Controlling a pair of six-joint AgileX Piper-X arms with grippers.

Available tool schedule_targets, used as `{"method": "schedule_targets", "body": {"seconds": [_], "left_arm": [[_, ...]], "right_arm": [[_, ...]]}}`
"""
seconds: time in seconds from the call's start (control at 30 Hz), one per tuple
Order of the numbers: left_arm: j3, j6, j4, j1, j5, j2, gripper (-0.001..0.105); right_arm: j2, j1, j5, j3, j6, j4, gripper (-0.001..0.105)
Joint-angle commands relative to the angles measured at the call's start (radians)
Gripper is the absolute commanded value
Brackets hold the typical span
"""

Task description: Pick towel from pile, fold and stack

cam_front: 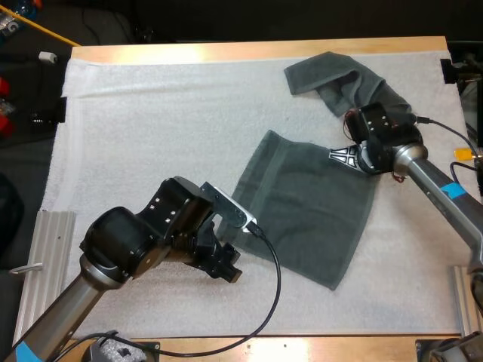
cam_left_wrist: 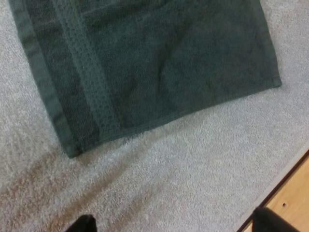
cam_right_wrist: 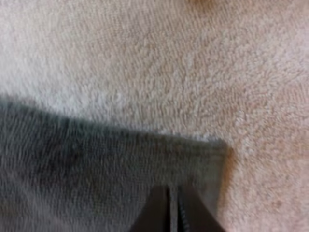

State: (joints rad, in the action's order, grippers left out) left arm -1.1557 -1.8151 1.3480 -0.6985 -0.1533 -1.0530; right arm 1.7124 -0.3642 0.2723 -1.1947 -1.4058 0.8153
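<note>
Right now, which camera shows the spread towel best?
The high view: nearly the whole spread towel shows, outline included. The left wrist view catches one end with two corners; the right wrist view, one corner at the right gripper.

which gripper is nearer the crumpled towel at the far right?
Right. The right gripper is at the spread towel's far right corner, right beside the crumpled towel. The left gripper is off the spread towel's near left edge, much farther away.
</note>
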Motion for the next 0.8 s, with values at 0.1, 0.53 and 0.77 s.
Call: {"method": "schedule_targets", "body": {"seconds": [0.1, 0.53, 0.77], "left_arm": [[-0.001, -0.009, -0.021, -0.005, 0.000, 0.005, 0.061], [-0.001, 0.011, -0.017, 0.161, 0.119, 0.005, 0.061], [-0.001, 0.089, 0.039, 0.267, 0.066, 0.005, 0.061]], "right_arm": [[-0.083, -0.008, 0.015, -0.009, -0.027, 0.062, 0.000], [-0.362, -0.094, 0.011, 0.091, -0.025, 0.170, 0.000], [-0.573, -0.226, 0.011, 0.209, 0.064, 0.192, 0.000]]}}
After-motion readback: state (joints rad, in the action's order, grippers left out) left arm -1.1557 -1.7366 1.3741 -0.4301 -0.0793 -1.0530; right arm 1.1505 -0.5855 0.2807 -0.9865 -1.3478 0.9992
